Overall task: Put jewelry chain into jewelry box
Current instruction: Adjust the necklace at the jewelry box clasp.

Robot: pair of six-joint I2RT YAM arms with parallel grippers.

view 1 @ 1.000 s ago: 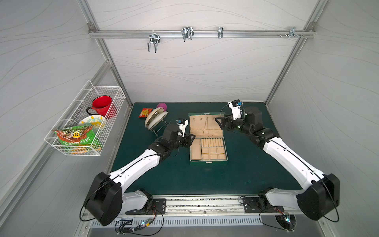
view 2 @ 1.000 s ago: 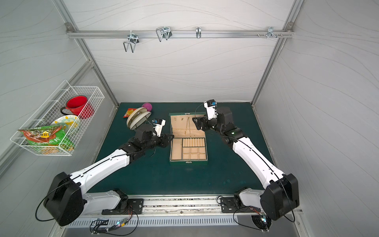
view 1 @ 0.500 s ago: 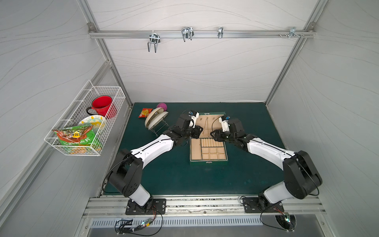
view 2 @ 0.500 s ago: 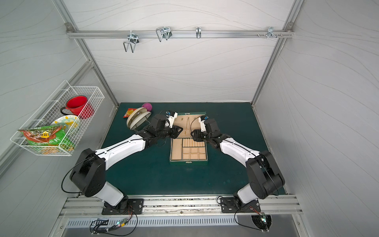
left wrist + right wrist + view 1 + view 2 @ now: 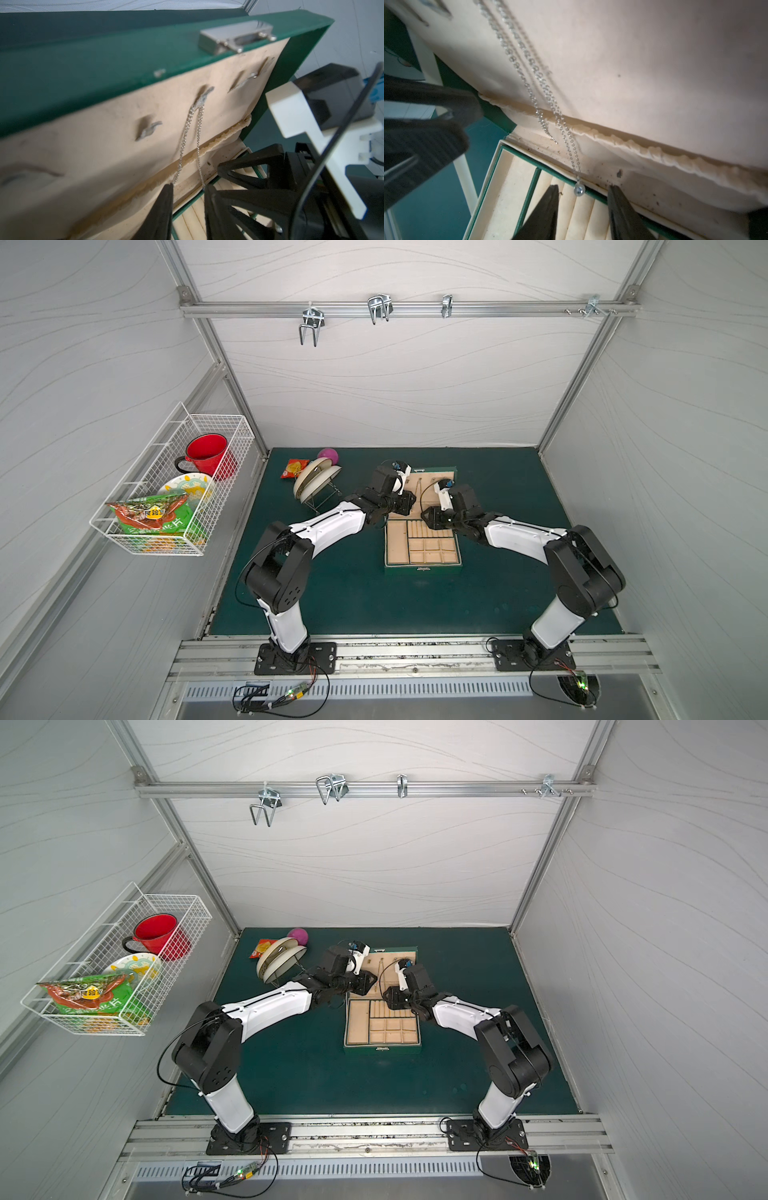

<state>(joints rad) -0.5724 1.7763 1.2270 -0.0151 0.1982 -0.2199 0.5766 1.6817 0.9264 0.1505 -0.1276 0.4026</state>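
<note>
White-panelled booth, green mat (image 5: pixel 332 593). We list one green box (image 5: pixel 423 569) (image 5: pixel 382 1049), mid-mat in both top views, with its lid (image 5: pixel 93 68) raised and lined in beige. We list one silver chain (image 5: pixel 188 133), looped on a lid hook (image 5: pixel 204 94), two strands hanging down the lining. Its small round pendant (image 5: pixel 579 190) dangles above the ring rolls (image 5: pixel 581 222).

Left gripper (image 5: pixel 188 188): jaws apart, tips at the strands' lower ends, clamping nothing. Right gripper (image 5: pixel 583 186): jaws apart, pendant between them, not touching. One wire basket (image 5: pixel 239 435) on the left wall.
</note>
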